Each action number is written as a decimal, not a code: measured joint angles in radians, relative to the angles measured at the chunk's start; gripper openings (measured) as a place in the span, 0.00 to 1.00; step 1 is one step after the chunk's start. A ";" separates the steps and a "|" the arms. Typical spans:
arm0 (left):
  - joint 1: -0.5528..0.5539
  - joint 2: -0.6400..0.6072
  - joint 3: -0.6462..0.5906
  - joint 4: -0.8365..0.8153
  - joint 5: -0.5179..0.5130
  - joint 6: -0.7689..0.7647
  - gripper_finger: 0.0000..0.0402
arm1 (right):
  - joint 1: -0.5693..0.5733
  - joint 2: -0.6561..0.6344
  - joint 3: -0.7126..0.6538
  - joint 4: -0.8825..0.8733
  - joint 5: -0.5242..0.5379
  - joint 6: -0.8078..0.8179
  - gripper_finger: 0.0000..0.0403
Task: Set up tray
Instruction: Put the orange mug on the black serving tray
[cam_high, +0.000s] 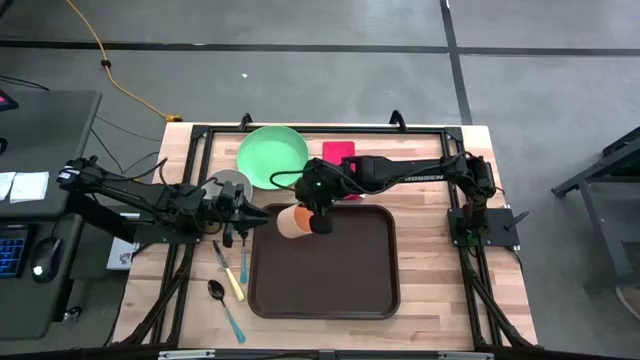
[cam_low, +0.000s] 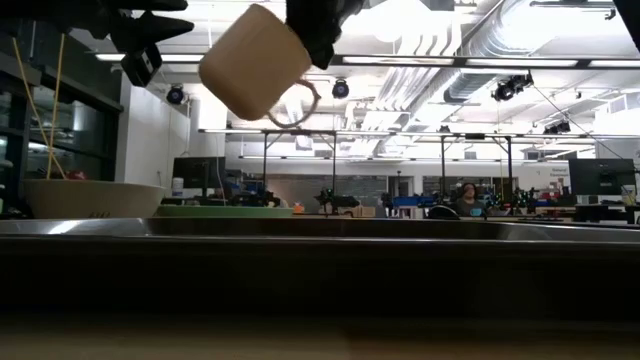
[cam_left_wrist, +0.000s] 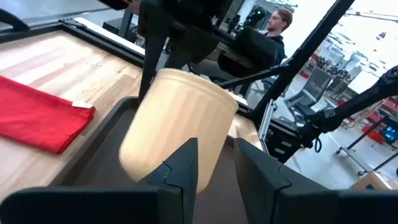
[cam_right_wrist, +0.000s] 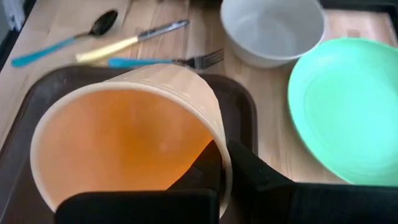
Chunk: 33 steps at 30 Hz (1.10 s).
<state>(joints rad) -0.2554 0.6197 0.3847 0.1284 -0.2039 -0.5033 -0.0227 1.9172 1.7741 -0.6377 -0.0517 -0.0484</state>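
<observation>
High view: the tray (cam_high: 325, 262) lies bare at the table's front — nothing set yet. The right gripper (cam_high: 318, 222), clamped on the cup (cam_high: 293, 221), holds it over the tray's corner; plate (cam_high: 271, 156), bowl (cam_high: 229, 186) and cutlery (cam_high: 230, 268) wait. The left gripper (cam_high: 243, 217) hovers half-spread, empty.

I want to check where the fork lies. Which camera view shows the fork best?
The right wrist view: the fork lies whole on the wood beside the tray, blue handle and tines clear. In the high view it is a thin blue sliver. The low and left wrist views do not show it.
</observation>
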 joint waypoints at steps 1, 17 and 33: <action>0.000 0.000 0.000 0.001 0.000 -0.004 0.34 | 0.000 0.001 0.000 0.005 0.009 0.009 0.00; 0.000 -0.009 -0.001 0.003 -0.078 -0.081 0.34 | -0.004 0.029 -0.001 0.092 0.219 0.086 0.00; 0.000 -0.009 -0.001 0.003 -0.119 -0.113 0.34 | 0.001 0.109 -0.001 0.085 0.291 0.120 0.00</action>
<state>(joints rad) -0.2558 0.6111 0.3840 0.1310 -0.3225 -0.6163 -0.0215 2.0259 1.7733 -0.5527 0.2395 0.0711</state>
